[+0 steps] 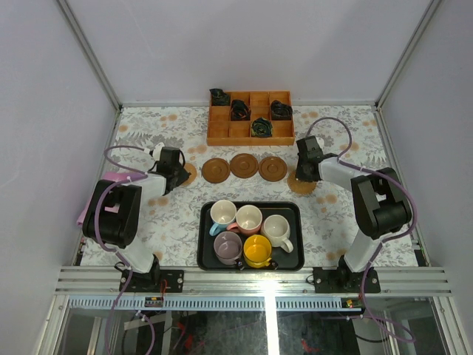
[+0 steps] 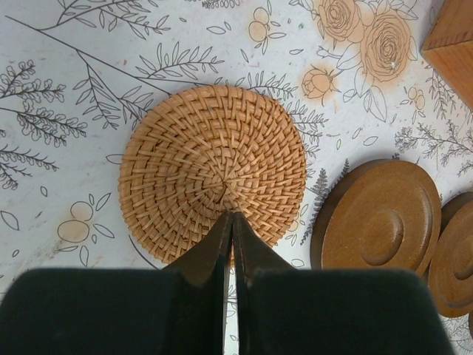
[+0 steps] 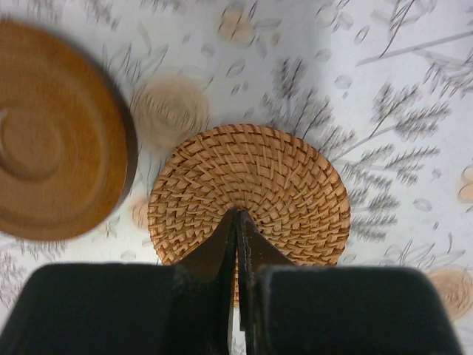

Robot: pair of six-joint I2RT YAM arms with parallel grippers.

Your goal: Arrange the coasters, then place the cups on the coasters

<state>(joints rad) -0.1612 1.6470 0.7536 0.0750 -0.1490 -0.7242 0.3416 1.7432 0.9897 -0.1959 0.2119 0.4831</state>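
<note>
Three dark brown coasters (image 1: 244,165) lie in a row mid-table. At the row's left end is a tan woven coaster (image 2: 213,166), and my left gripper (image 2: 233,216) is shut with its tips over the disc's near part. At the right end a second woven coaster (image 3: 251,188) lies under the tips of my right gripper (image 3: 237,212), also shut and holding nothing. A brown coaster (image 3: 55,140) sits just left of it. The cups stand on a black tray (image 1: 295,214): blue-and-white (image 1: 222,214), pink (image 1: 247,219), cream (image 1: 276,231), mauve (image 1: 228,247) and yellow (image 1: 257,251).
An orange wooden grid box (image 1: 251,118) holding dark bundles stands behind the coasters; its corner (image 2: 451,37) shows in the left wrist view. A pink cloth (image 1: 111,181) lies at the table's left edge. Walls enclose the flower-patterned tabletop.
</note>
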